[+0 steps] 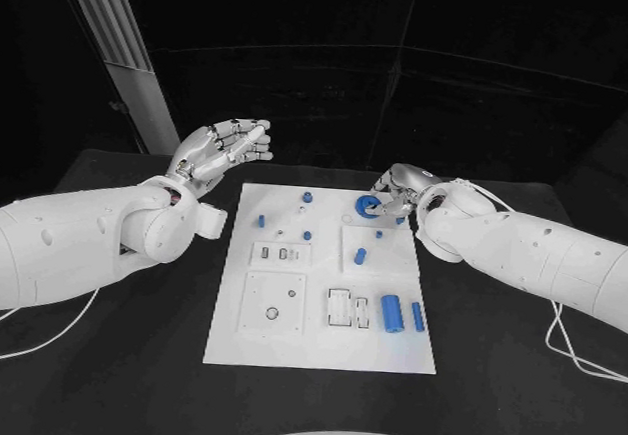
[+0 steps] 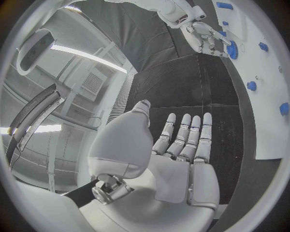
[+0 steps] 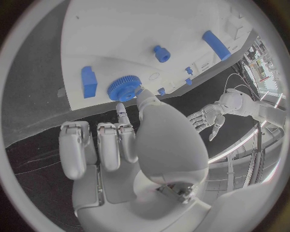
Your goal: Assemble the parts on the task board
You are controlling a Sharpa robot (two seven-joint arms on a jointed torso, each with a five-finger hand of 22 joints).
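Note:
The white task board (image 1: 320,348) lies in the middle of the black table. A blue gear (image 1: 363,207) sits near the board's far edge, right of centre. My right hand (image 1: 406,191) reaches it from the right, and in the right wrist view its thumb (image 3: 142,99) and a fingertip pinch the blue gear (image 3: 123,89) at its rim. The other fingers (image 3: 99,145) are curled in. My left hand (image 1: 227,144) is raised beyond the board's far left corner, its fingers (image 2: 184,133) straight and apart, holding nothing. From the left wrist view I see the right hand (image 2: 205,34) at the gear (image 2: 232,49).
Two blue cylinders (image 1: 390,310) (image 1: 418,317) lie at the board's near right. Small blue pegs (image 1: 261,219) (image 1: 307,235) (image 1: 361,254) stand across the far half. A blue block (image 3: 89,81) lies beside the gear. White cables (image 1: 579,361) trail on the table at the right.

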